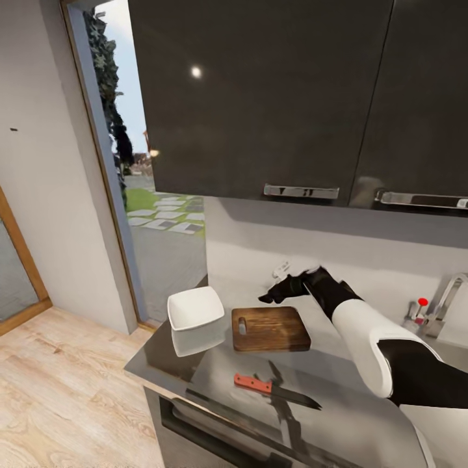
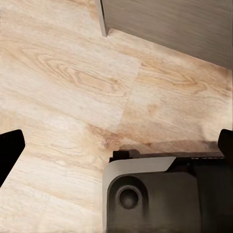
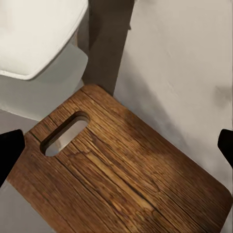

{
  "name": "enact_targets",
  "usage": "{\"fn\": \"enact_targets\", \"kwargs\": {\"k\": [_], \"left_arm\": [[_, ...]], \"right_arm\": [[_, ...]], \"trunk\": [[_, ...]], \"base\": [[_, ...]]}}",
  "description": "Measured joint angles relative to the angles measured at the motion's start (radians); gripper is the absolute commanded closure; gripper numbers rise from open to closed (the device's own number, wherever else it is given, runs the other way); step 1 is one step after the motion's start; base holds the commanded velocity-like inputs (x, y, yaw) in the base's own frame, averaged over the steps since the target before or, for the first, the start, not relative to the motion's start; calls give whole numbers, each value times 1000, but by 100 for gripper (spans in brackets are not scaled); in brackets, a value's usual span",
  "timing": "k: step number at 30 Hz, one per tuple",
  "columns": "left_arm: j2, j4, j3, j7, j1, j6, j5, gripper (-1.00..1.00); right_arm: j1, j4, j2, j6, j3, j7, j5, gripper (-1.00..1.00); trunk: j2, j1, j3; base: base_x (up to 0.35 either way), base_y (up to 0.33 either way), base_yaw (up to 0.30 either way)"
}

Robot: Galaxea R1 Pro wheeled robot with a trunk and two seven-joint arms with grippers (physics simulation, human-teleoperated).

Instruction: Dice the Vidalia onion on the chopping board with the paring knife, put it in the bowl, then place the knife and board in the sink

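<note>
The long glossy dark grey table (image 1: 364, 416) mirrors whatever rests on it. On it lies the dark brown wooden chopping board (image 1: 270, 329), a flat rectangle with rounded corners, strong streaky grain and one slot-shaped handle hole at the end nearest the bowl. Just beside that end stands the white squarish bowl (image 1: 195, 309), smooth and matte, with rounded corners and flared sides; its pale reflection shows in the slab beneath it. Nearer the table's front edge, apart from the board, lies the slim paring knife (image 1: 276, 390), red handle toward the bowl and dark grey pointed blade toward the sink side. At the far right the curved chrome tap (image 1: 450, 294) with its red-tipped lever (image 1: 423, 302) rises by the wall.

The right gripper (image 1: 281, 290), black, on a white-shelled forearm, hovers above the board's far edge near the pale wall. In the right wrist view its dark fingertips (image 3: 10, 150) sit at opposite edges with the board's grain (image 3: 121, 170) and the bowl's rim (image 3: 43, 39) between them: jaws wide, holding nothing.

The left wrist view shows light, knotty wood-plank floor (image 2: 73, 82); the left jaws are likewise spread wide, fingertips (image 2: 9, 150) far apart, empty.
</note>
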Motion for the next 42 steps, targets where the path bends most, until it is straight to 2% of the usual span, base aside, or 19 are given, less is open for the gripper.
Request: {"fn": "enact_targets", "kwargs": {"k": [3,6,28,42], "left_arm": [[4,16,0,1,0,0,1,-100],[4,40,1,4,0,0,1,-100],[0,52,2,6,0,-3,3,-100],[-7,55,2,6,1,-3,3,-100]], "right_arm": [[0,5,2,-32,0,0,-47,-100],[0,12,-1,-43,0,-1,-67,-100],[1,17,-6,-46,0,-6,-70,-100],[1,18,-6,-48,1,-11,-70,-100]], "trunk": [[0,0,-5],[0,0,-10],[2,0,-44],[1,0,-67]], "base": [[0,0,0],[0,0,0],[0,0,0],[113,30,0]]}}
